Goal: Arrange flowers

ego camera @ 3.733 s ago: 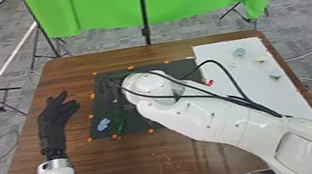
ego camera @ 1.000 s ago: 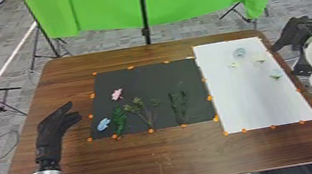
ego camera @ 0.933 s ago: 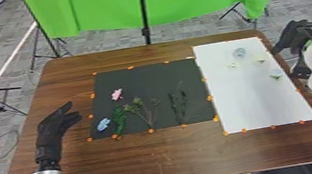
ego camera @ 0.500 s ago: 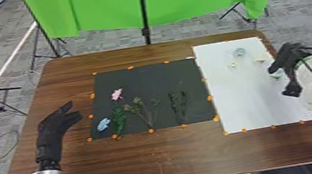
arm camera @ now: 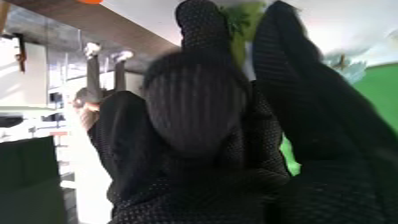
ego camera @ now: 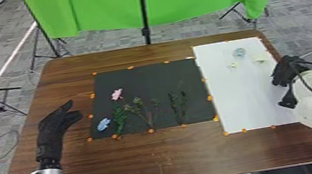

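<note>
Fingers relaxed and empty, the left hand (ego camera: 56, 128) is beside the black mat's (ego camera: 144, 78) blue flower (ego camera: 104, 124), green stems (ego camera: 120, 120) and pink flower (ego camera: 117, 94), the right hand (ego camera: 287, 73), fingers curled, its hold on greenery (arm camera: 238, 30) untellable, nearer than the white sheet's (ego camera: 259, 104) pale flowers (ego camera: 239, 52).
</note>
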